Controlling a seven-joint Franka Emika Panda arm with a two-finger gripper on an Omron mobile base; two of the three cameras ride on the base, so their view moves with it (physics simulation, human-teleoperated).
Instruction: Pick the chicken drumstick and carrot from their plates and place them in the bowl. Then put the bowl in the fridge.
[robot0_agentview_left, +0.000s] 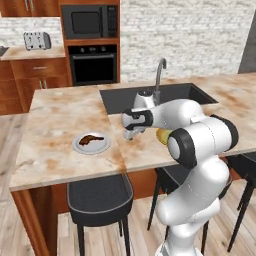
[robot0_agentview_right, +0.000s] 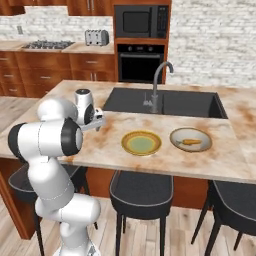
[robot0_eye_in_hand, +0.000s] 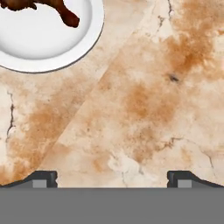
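Note:
The chicken drumstick (robot0_agentview_left: 91, 139) lies on the grey-white plate (robot0_agentview_left: 80, 146) on the island counter. In the hand view that plate (robot0_eye_in_hand: 43, 43) sits at the upper left, with the drumstick (robot0_eye_in_hand: 65, 15) cut off by the top edge. My gripper (robot0_agentview_left: 131, 135) hangs open over bare counter just right of the plate, fingers pointing down and nothing between them (robot0_eye_in_hand: 111, 179). Seen from the right base, the gripper (robot0_agentview_right: 98, 125) is left of the empty yellow-rimmed bowl (robot0_agentview_right: 141, 143). The carrot (robot0_agentview_right: 191, 142) lies on the tan-rimmed plate (robot0_agentview_right: 175, 134). The fridge is out of view.
A dark sink (robot0_agentview_right: 165, 102) with a tall faucet (robot0_agentview_right: 156, 82) is set in the counter behind the dishes. Black stools (robot0_agentview_left: 100, 200) stand under the near counter edge. A wall oven (robot0_agentview_left: 93, 62), microwave and toaster (robot0_agentview_left: 37, 40) are along the back wall.

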